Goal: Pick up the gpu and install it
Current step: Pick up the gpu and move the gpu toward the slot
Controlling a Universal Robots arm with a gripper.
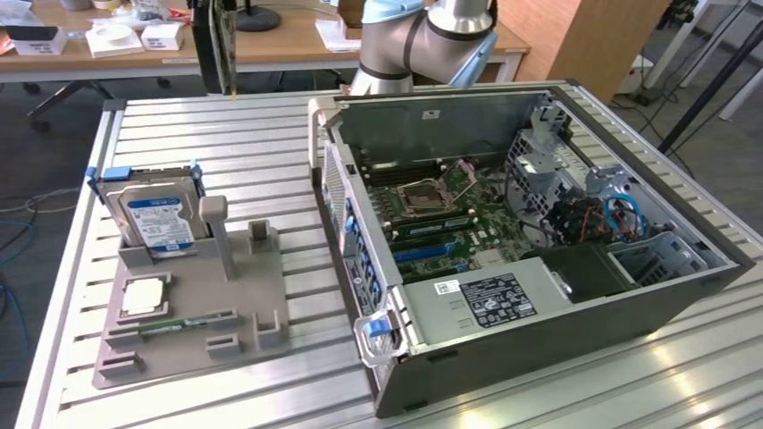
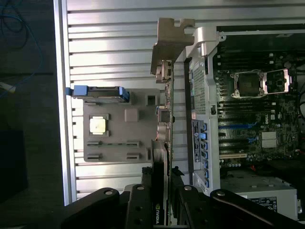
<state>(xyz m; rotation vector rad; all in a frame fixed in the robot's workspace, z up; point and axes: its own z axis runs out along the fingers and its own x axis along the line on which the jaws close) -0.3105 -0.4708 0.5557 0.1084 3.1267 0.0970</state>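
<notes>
I have the claw (image 2: pixel 163 193) pinching the gpu (image 2: pixel 167 119); its two fingers (image 2: pixel 143 200) press on either face of the card, near the end with the printed logo. Through the wrist view I look along the card edge-on. Its long axis lies level, crosswise to the claw, and the silvery bracket (image 2: pixel 174 43) is at the far end, out toward the top of the wrist view.

In the exterior view the gpu (image 1: pixel 218 49) hangs upright, well above the counter edge nearest the arm's base. It is off toward the exterior view's left of the open computer case (image 1: pixel 667 295).

From the wrist, the card sits over the bare strip of counter between the grey parts holder (image 2: pixel 119 138) and the case wall (image 2: pixel 205 43), touching neither. The motherboard (image 2: pixel 257 119) and its blue slot (image 2: pixel 238 126) lie off the card's flat side, beyond that wall.

I judge the key relation to be this: the card's long axis lies level, and the slots lie flat in the case, off to one side.
</notes>
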